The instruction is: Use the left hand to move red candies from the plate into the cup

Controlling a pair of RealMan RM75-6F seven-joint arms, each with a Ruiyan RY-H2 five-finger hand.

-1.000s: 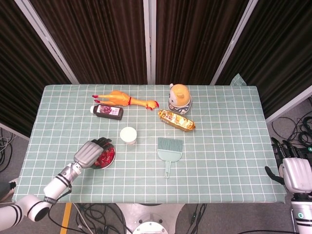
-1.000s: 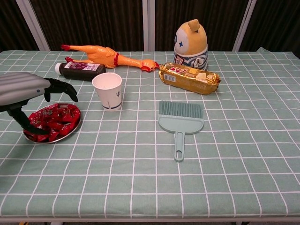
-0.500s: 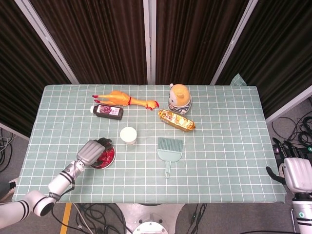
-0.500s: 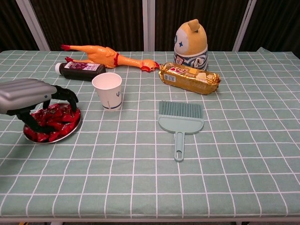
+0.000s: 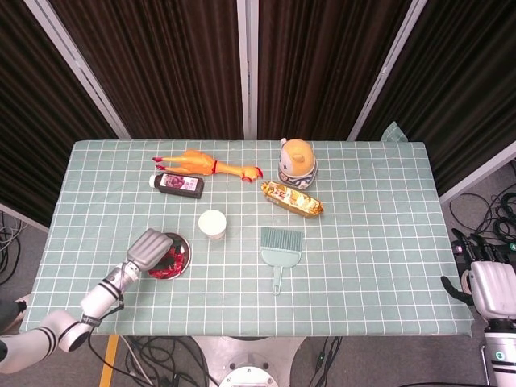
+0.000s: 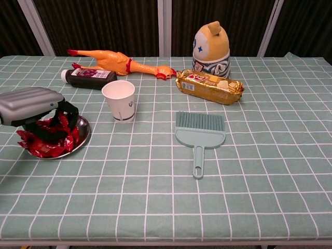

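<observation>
A metal plate [image 6: 79, 139] of red candies [image 6: 40, 146] lies at the front left of the table. My left hand [image 6: 30, 102] is down on it, fingers curled into the pile and closed around some candies. The candies bulge over the plate's left rim. In the head view the left hand [image 5: 150, 248] covers the left half of the plate [image 5: 185, 247], and candies [image 5: 168, 264] show beside it. The white paper cup [image 6: 119, 101] stands upright just right of the plate, also visible as the cup [image 5: 213, 223] from above. My right hand [image 5: 488, 287] hangs off the table's right end, holding nothing.
Behind the cup lie a dark bottle [image 6: 91, 79] and a rubber chicken [image 6: 120, 63]. A green hand brush [image 6: 200, 136] lies mid-table, with a gold snack pack [image 6: 209, 86] and an orange toy figure [image 6: 211, 47] behind it.
My left hand dropped from above the plate onto the candies; its fingers closed into the pile, pushing candies toward the plate's left rim. The right hand stayed put.
</observation>
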